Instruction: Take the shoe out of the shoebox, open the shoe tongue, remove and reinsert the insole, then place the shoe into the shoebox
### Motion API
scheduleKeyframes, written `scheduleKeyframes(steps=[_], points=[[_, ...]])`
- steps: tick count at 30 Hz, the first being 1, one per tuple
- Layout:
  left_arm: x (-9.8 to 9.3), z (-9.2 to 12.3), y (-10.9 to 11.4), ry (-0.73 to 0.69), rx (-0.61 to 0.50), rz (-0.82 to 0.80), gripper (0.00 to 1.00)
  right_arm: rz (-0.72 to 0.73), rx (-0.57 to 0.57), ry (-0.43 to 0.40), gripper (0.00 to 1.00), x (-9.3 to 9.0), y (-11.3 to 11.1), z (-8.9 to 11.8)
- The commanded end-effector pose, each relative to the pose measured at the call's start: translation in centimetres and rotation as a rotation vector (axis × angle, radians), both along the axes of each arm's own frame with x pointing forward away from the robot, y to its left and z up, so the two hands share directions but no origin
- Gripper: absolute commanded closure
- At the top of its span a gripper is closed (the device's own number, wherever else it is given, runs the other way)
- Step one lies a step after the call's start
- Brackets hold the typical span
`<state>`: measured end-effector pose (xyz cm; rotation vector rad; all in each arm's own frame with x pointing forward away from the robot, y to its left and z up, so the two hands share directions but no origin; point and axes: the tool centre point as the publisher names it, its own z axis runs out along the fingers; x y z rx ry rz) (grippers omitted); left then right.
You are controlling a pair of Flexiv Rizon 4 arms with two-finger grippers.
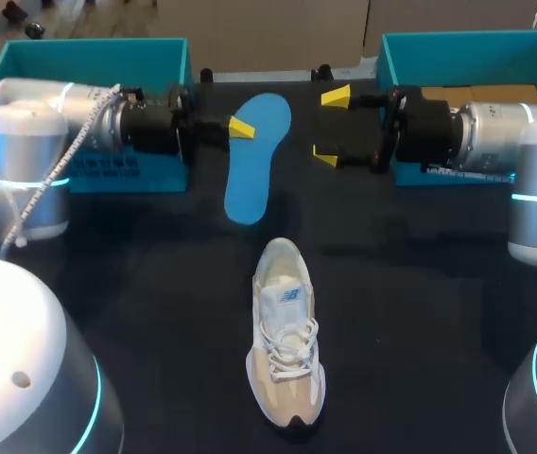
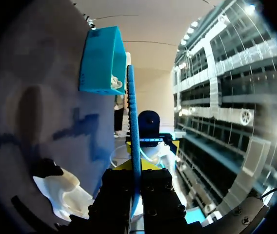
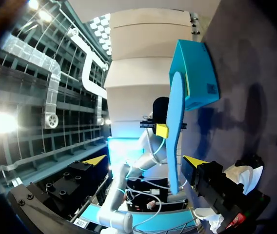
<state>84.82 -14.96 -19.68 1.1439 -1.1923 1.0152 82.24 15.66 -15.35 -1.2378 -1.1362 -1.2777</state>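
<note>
My left gripper (image 1: 241, 128) is shut on a blue insole (image 1: 254, 161) and holds it above the table's far middle. In the left wrist view the insole (image 2: 132, 117) runs edge-on out from between the yellow tips of that gripper (image 2: 136, 165). My right gripper (image 1: 330, 126) faces it from the other side, open, a short gap from the insole's wide end. In the right wrist view the insole (image 3: 174, 122) stands ahead of the spread tips of the right gripper (image 3: 145, 161). The beige and white shoe (image 1: 287, 345) lies on the table nearer me, toe towards me, tongue lifted.
A teal box (image 1: 89, 57) stands at the back left behind my left arm, and another teal box (image 1: 467, 47) at the back right behind my right arm. Dark tabletop (image 1: 410, 312) lies bare on both sides of the shoe.
</note>
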Motion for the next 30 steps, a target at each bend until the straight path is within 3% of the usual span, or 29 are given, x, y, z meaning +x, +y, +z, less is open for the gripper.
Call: scheduleKeyframes(steps=[1,9,21,30], points=[[-0.6,-0.5,0.1,0.02,0.005,0.018,1.0,0.018,-0.109,0.019,0.0,0.0,0.1,1.1],[-0.9,-1.2,0.4,0.051,0.028,0.026,1.0,0.049,-0.31,0.088,0.0,0.2,0.9,2.3],[-0.9,-1.2,0.4,0.051,0.028,0.026,1.0,0.096,-0.76,0.201,0.0,1.2,2.9,6.3],[-0.9,-1.2,0.4,0.051,0.028,0.026,1.0,0.088,-0.957,0.245,0.0,0.5,4.0,8.5]])
